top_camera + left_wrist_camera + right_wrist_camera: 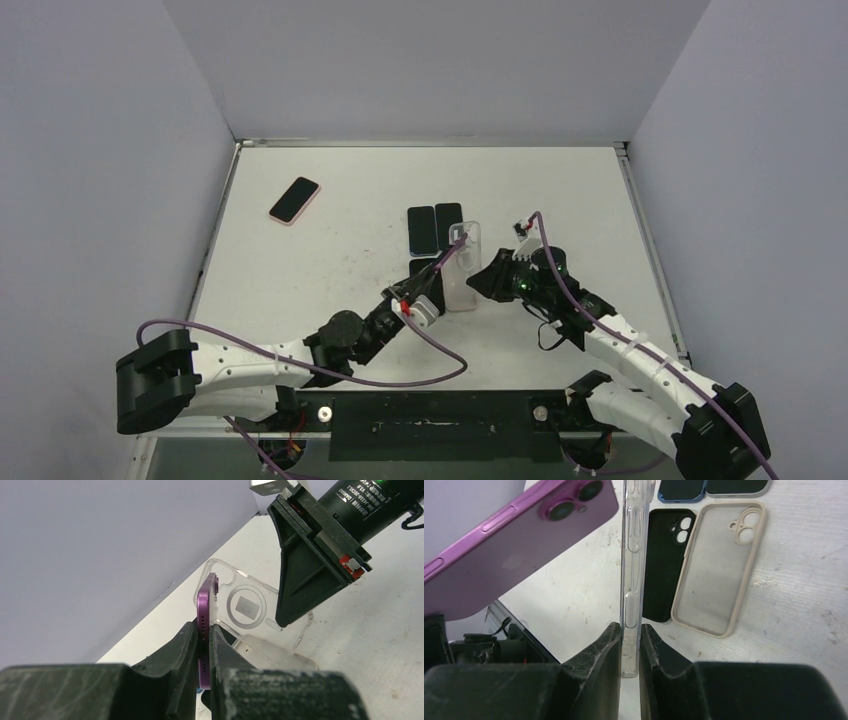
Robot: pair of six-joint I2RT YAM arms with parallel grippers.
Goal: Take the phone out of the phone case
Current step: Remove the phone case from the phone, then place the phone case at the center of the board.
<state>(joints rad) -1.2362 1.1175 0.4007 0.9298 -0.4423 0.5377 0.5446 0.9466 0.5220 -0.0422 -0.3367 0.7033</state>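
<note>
My left gripper (204, 640) is shut on the bottom edge of a purple phone (205, 611), held on edge above the table. My right gripper (630, 645) is shut on the side wall of a clear case (631, 555) with a ring on its back (248, 605). In the right wrist view the phone (514, 550) tilts away to the left of the case, with its camera end out of it. I cannot tell whether the lower ends touch. In the top view both grippers, left (436, 272) and right (482, 278), meet at the table's middle around the case (463, 268).
A black case (666, 565) and a beige case (719, 565) lie flat just beyond the clear one. Two dark phones (434, 227) lie side by side behind them. A pink phone (295, 200) lies at the far left. Walls enclose the table.
</note>
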